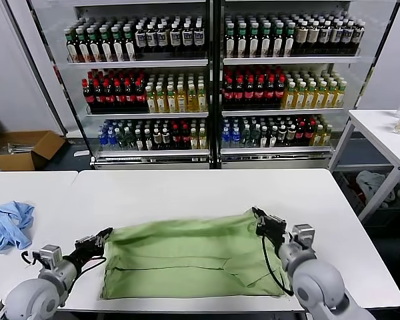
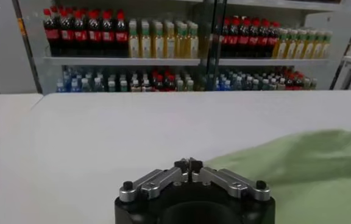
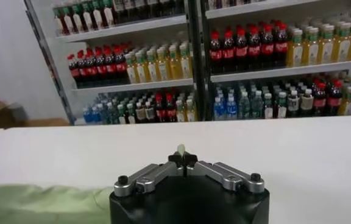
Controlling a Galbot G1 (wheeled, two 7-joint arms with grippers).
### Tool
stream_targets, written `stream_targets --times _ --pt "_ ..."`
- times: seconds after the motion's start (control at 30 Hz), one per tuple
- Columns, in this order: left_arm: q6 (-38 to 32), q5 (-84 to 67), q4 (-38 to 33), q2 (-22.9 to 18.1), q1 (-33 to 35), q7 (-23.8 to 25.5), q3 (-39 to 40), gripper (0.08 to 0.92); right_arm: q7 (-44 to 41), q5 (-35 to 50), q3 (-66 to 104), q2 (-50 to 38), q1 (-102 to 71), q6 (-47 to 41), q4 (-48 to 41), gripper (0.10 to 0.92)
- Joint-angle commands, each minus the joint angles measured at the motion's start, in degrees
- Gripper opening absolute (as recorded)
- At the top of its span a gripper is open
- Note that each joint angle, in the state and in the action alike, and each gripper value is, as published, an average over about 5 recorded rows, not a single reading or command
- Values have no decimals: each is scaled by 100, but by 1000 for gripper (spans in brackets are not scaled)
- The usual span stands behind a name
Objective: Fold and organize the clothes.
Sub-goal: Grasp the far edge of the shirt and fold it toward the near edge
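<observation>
Nearest to us on the white table (image 1: 207, 183), our two arms flank the green shirt (image 1: 187, 257), which lies partly folded along the front edge, its far edge held up between our grippers. Our left gripper (image 1: 104, 235) sits at the shirt's left edge, its fingers pressed together; from the wrist view the cloth shows just beside them. Our right gripper (image 1: 260, 219) is at the shirt's far right corner, clenched too, and a small pale sliver shows between the tips (image 3: 181, 157), a pinch of fabric. Farther left lies a crumpled sky-blue garment (image 1: 8, 225), well apart from the shirt. Beyond the table stand drink coolers (image 1: 213, 80) full of bottles, with a cardboard box (image 1: 23, 148) on the floor.
</observation>
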Motion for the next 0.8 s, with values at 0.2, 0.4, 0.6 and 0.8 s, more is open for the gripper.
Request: stream_targets --times 0.2,0.4,0.6,0.8 --pt "377 153 -299 -1 508 275 -330 87 -124 -601 405 -78 -1312 114 518 106" --pt "467 223 -256 -8 435 330 -261 87 -159 -780 410 -62 -1429 204 419 106" --pt "470 561 -29 -43 354 384 -163 87 -197 -1012 225 -10 -1475 339 192 106" --pt "327 1056 240 -101 319 355 -95 103 -180 -1273 54 42 -1501 461 163 106"
